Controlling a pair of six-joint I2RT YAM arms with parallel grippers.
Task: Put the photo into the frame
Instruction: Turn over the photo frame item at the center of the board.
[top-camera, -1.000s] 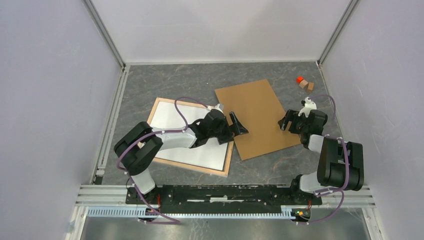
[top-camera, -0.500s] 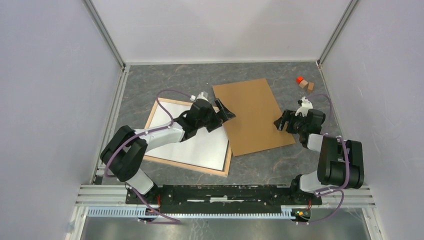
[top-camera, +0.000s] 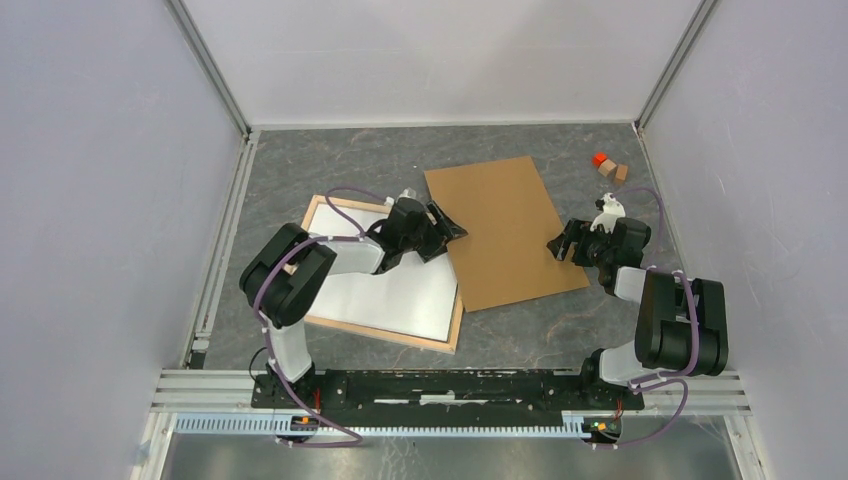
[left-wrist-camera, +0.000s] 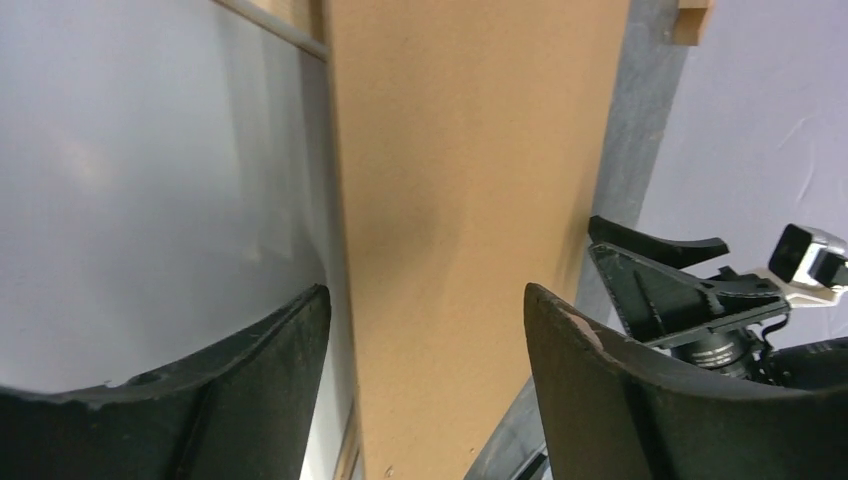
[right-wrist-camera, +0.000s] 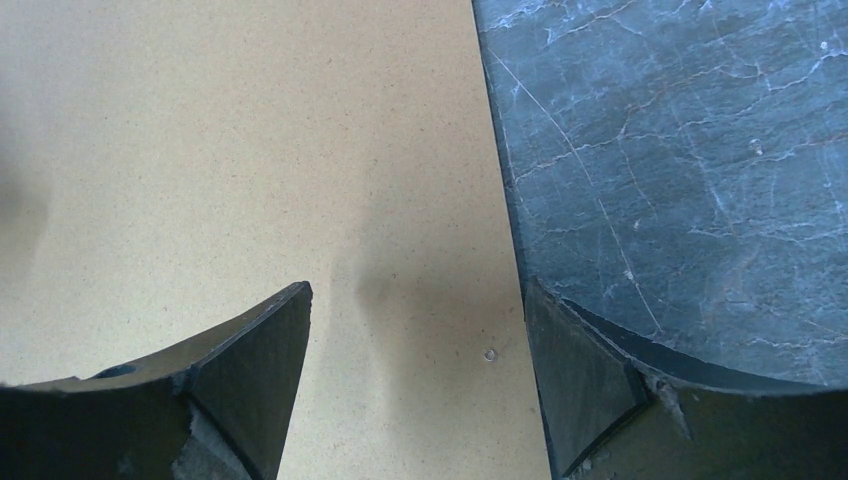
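I judge the job to be mid-way at best. The frame (top-camera: 380, 335) lies flat at about 8 o'clock on the table (top-camera: 330, 165), pale wood side up. A white sheet (top-camera: 400, 295) fills its opening. That sheet may be the photo lying face down, but no printed side shows anywhere, so I cannot tell where the photo is.

The brown backing board (top-camera: 505, 235) is not in the frame. It lies at 3 o'clock from the frame, its long left edge at the frame's right rail, touching or just overlapping it.

My left gripper (top-camera: 448, 224) hangs over that left edge, near the frame's 1 o'clock corner. Its jaws are apart and clamp nothing, and between them the left wrist view shows both board and white sheet. My right gripper (top-camera: 560, 243) sits at the board's 3 o'clock edge, jaws also spread. In the right wrist view the edge runs between them, board on one side and bare table on the other, and nothing is gripped.

Some small blocks (top-camera: 608, 167) rest at the 1 o'clock corner, well apart.

What seems left is getting the board over the white sheet and into the rails.
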